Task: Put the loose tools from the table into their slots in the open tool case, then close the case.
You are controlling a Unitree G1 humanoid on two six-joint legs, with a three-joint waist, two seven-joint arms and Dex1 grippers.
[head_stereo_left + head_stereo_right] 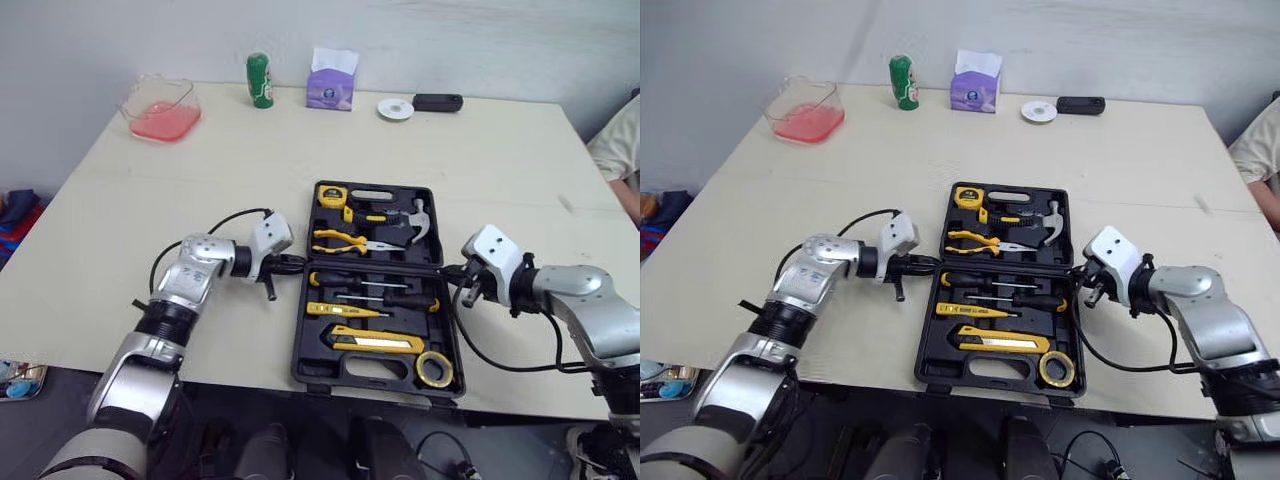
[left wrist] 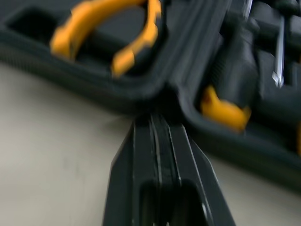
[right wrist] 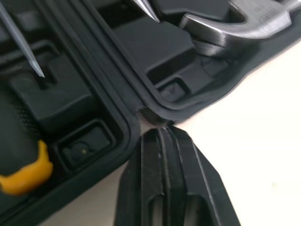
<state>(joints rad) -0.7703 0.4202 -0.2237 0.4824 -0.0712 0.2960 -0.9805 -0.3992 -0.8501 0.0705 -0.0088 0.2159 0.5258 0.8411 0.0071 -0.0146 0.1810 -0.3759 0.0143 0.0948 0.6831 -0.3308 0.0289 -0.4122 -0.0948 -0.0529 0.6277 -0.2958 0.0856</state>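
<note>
Count: 1 tool case (image 1: 302, 345) holding 1 hammer (image 1: 420, 218), 1 pliers (image 1: 350, 240), 1 tape measure (image 1: 332, 195), 1 utility knife (image 1: 375, 343), 2 black screwdrivers (image 1: 345, 280). Elsewhere on surface (image 1: 250, 150): 1 green can (image 1: 260, 80), 1 tissue box (image 1: 331, 88), 1 clear tub (image 1: 162, 112), 1 white disc (image 1: 395, 108).

The open tool case (image 1: 303, 345) lies on the worktop (image 1: 180, 190) near its front edge, right of centre. Its rear half holds a tape measure (image 1: 332, 195), pliers (image 1: 345, 240) and a hammer (image 1: 418, 220); its front half holds screwdrivers (image 1: 360, 285), a utility knife (image 1: 375, 343) and a tape roll (image 1: 434, 369). The left gripper (image 1: 293, 264) meets the case's left side at the hinge line, the right gripper (image 1: 452, 270) its right side. Along the far edge stand, left to right, a container (image 1: 162, 110), a can (image 1: 260, 80), a tissue box (image 1: 331, 85), a disc (image 1: 395, 108) and a flat device (image 1: 437, 102).
</note>
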